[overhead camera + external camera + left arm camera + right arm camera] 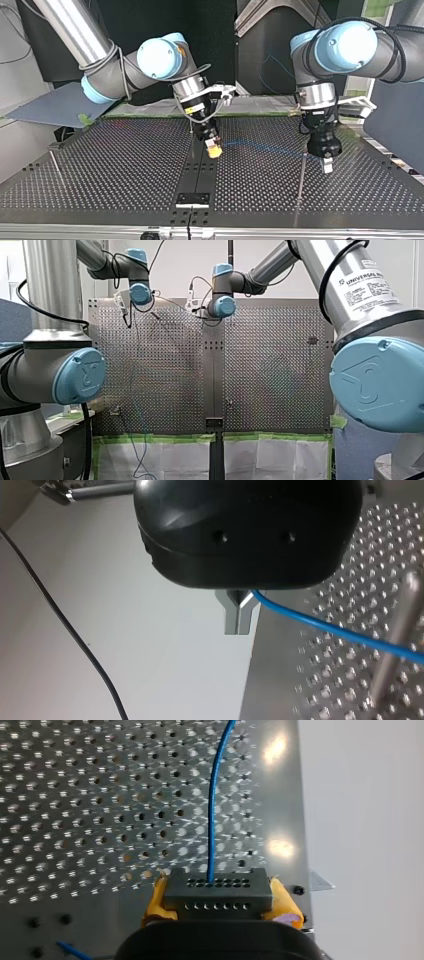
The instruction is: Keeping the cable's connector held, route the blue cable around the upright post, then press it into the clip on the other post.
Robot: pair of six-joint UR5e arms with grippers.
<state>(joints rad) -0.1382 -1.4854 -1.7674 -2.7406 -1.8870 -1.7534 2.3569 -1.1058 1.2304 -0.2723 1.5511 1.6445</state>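
Observation:
In the right wrist view my right gripper's yellow pads are shut on a black connector. From it the blue cable runs straight ahead over the perforated plate. In the top view my right gripper hangs near the table's middle. The blue cable stretches from there to my left gripper, at that view's right. In the left wrist view the metal fingers are shut on the blue cable, close to a thin upright post. That post stands just beside my left gripper.
Another thin post with a small fitting on top stands near the top view's left edge. A black bracket sits at the table's middle seam. A black wire hangs beside my left gripper. Green-taped sheets hang off the front view's near edge.

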